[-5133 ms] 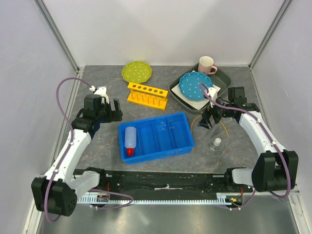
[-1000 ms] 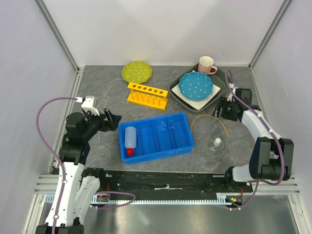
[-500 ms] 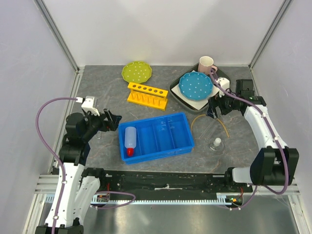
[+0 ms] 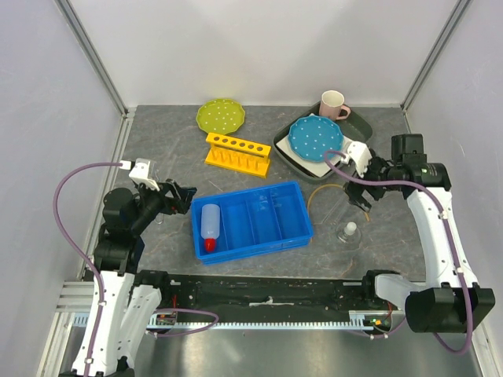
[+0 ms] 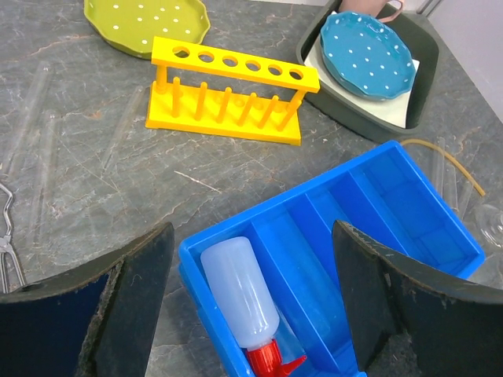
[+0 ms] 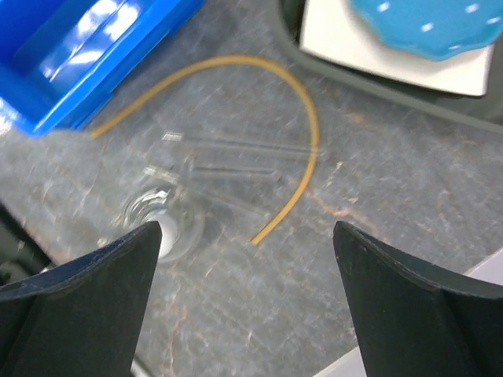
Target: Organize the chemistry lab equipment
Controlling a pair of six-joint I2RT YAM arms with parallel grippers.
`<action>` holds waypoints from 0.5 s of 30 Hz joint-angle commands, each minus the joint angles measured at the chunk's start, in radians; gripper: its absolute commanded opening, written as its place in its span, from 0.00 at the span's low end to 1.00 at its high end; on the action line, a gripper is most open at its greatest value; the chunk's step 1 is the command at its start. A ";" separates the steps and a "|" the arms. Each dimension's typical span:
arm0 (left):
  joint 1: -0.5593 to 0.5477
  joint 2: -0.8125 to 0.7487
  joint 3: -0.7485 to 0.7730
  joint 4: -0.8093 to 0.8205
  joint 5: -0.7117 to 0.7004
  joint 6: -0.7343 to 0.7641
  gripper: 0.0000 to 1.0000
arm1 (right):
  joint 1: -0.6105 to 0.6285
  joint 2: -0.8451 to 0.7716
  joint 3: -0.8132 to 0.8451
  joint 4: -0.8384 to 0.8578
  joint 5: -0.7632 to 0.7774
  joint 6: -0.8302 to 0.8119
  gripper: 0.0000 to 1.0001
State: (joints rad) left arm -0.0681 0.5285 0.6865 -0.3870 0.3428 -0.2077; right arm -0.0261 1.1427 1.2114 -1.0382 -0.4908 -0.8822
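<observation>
Hanging over the gray stone table [image 4: 157,149] between white walls [image 4: 259,47], left gripper [image 5: 250,236] and right gripper [image 6: 245,232] gape wide, empty.

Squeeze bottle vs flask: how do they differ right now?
1. Pose: the squeeze bottle lies on its side; the flask stands upright.
2. Place: the squeeze bottle is inside the leftmost compartment of the blue bin; the flask sits on the bare table, right of the bin.
3. Look: the squeeze bottle is opaque white with a red nozzle; the flask is clear glass with a white stopper.
Shared: both are small capped containers.
</observation>
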 commanded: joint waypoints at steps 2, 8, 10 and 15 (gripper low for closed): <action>-0.002 -0.001 -0.002 0.036 -0.004 0.008 0.87 | 0.015 -0.063 -0.094 -0.223 -0.009 -0.228 0.98; -0.002 0.001 -0.004 0.037 0.004 0.008 0.87 | 0.020 -0.103 -0.220 -0.148 0.035 -0.236 0.98; -0.002 0.004 -0.004 0.037 0.004 0.008 0.87 | 0.018 -0.100 -0.255 -0.099 0.063 -0.233 0.98; -0.002 0.001 -0.004 0.034 0.001 0.008 0.87 | 0.069 -0.058 -0.303 -0.027 0.069 -0.193 0.98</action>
State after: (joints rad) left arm -0.0692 0.5301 0.6846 -0.3866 0.3420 -0.2077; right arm 0.0170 1.0645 0.9352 -1.1473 -0.4263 -1.0782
